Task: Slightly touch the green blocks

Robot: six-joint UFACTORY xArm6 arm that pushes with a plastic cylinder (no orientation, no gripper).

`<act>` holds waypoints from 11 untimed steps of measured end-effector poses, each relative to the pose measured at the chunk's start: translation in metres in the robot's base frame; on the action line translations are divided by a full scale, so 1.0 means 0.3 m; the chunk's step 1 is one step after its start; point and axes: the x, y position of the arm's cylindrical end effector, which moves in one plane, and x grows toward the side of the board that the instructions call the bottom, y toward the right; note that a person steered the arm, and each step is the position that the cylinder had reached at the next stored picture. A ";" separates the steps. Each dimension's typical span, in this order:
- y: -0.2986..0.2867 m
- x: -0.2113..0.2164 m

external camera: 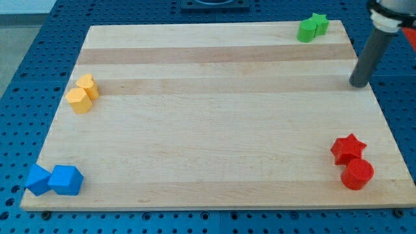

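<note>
Two green blocks sit touching at the view's top right corner of the wooden board: a green block of rounded shape (306, 30) on the left and a green star (319, 23) on the right. My tip (358, 84) is at the board's right side, below and to the right of the green blocks, well apart from them. The dark rod rises from it toward the view's top right.
Two yellow blocks (82, 95) sit together at the left edge. Two blue blocks (55, 180) sit at the bottom left corner. A red star (348, 149) and a red cylinder (357, 174) sit at the bottom right. The wooden board (214, 117) lies on a blue perforated table.
</note>
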 end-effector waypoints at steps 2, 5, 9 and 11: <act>0.018 -0.332; 0.003 -0.635; -0.336 -0.634; -0.418 -0.595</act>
